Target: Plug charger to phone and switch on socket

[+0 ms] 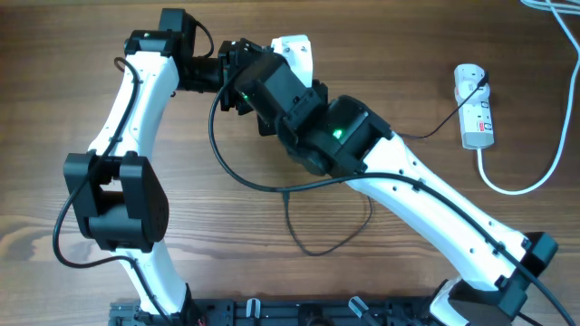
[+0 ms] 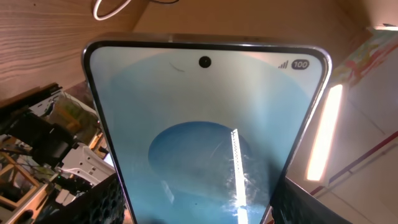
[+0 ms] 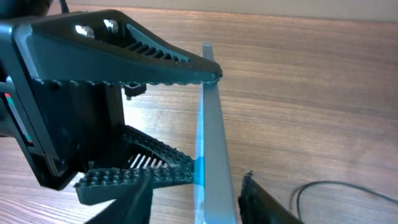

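The phone (image 1: 294,54) is held on its edge at the far middle of the table, in my left gripper (image 1: 237,56). In the left wrist view its teal-blue screen (image 2: 205,124) fills the frame between the fingers (image 2: 196,202). The right wrist view shows the phone edge-on (image 3: 209,130). My right gripper (image 3: 199,199) is open, one finger on each side of that edge, holding nothing I can see. The white socket (image 1: 476,109) lies at the far right with the charger's black plug (image 1: 480,86) in it. The thin black cable (image 1: 426,127) runs under my right arm. Its connector is hidden.
The socket's thick white cord (image 1: 544,172) loops along the right edge. The charger cable's slack loops on the wood near the middle front (image 1: 313,240) and shows at the lower right of the right wrist view (image 3: 323,186). The two arms crowd the far middle.
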`<act>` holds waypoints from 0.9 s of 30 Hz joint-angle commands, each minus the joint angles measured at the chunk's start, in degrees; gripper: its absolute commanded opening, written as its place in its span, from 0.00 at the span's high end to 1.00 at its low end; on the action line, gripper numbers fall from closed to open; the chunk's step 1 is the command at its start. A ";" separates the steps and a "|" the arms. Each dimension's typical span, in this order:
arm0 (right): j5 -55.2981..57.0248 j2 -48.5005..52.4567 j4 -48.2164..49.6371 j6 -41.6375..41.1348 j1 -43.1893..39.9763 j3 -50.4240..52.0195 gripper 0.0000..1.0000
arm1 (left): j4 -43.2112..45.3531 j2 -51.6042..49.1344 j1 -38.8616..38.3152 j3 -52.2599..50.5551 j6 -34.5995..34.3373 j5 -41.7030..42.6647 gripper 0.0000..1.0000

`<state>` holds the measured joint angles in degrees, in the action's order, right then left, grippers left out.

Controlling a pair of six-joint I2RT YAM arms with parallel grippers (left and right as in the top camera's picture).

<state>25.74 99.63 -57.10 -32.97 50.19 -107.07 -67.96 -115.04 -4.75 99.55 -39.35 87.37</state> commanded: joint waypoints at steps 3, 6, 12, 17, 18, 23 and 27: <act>0.24 0.46 1.01 0.02 -0.04 0.33 0.64 | -0.02 2.05 0.11 1.20 -0.35 2.97 0.32; 0.42 0.46 0.98 0.02 -0.04 0.33 0.69 | 0.00 2.05 0.11 1.20 -0.35 2.97 0.32; 0.39 0.46 0.96 0.00 -0.02 0.33 0.80 | 0.00 2.05 0.11 1.20 -0.35 2.97 0.32; 0.39 0.46 0.94 0.00 -0.02 0.33 0.89 | 0.00 2.05 0.11 1.20 -0.35 2.97 0.32; 0.39 0.46 0.94 0.00 -0.02 0.33 0.91 | 0.00 2.05 0.11 1.20 -0.35 2.97 0.32; 0.39 0.44 0.96 -0.20 -0.02 0.31 0.96 | 0.00 2.05 0.11 1.20 -0.37 2.97 0.31; 2.32 0.26 0.94 -9.42 -0.02 0.26 0.96 | 0.02 2.05 0.11 1.20 -0.35 2.95 0.00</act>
<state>26.13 99.66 -56.53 -35.24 50.04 -107.07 -67.92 -115.04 -4.49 99.61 -39.79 88.09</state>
